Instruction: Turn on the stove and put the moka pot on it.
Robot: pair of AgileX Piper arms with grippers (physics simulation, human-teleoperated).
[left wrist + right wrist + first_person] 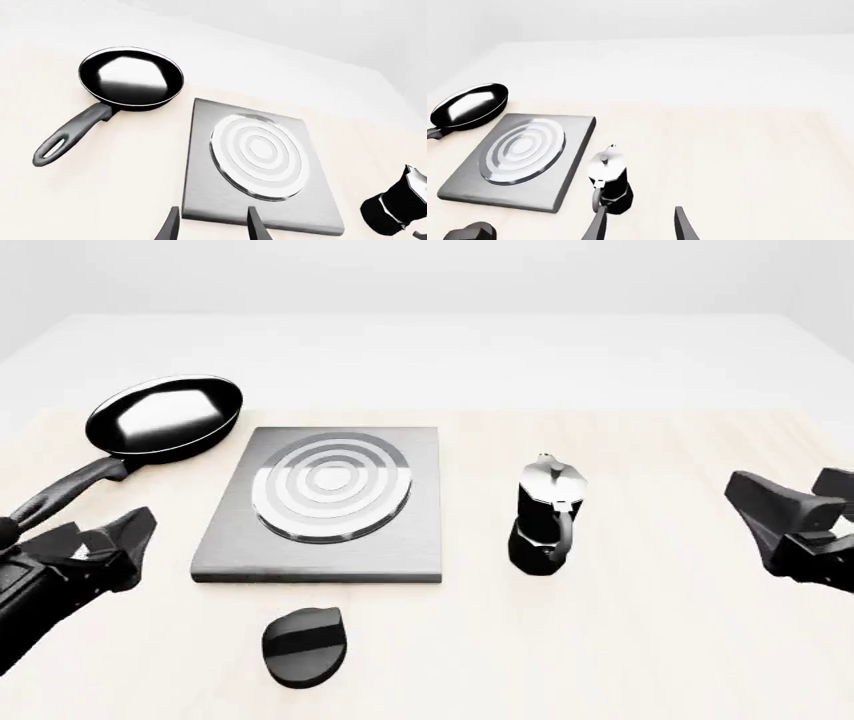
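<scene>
Moka pot (545,515), black and faceted with a shiny silver lid, stands upright on the pale surface (667,640) just to the right of the stove (414,500), apart from it, with its handle turned toward the near edge. Set flat on that same surface, the stove is a grey square plate with concentric silver burner rings (330,486), and nothing sits on the rings. Its black oval knob (304,643) lies separately in front of the plate's near edge, close to it but not touching. A black frying pan (164,418) rests beyond the stove's far left corner, its handle running toward the left arm. The left gripper (104,545) hovers low at the left side of the front view, beside the stove's near left corner; its 2 fingers stand apart with empty space between them, and in the left wrist view the fingertips (255,220) frame only the stove's near edge without touching it. The right gripper (790,502) hangs at the far right, well apart from the moka pot, its fingers likewise spread and holding nothing; in the right wrist view the pot stands just ahead of one fingertip.
</scene>
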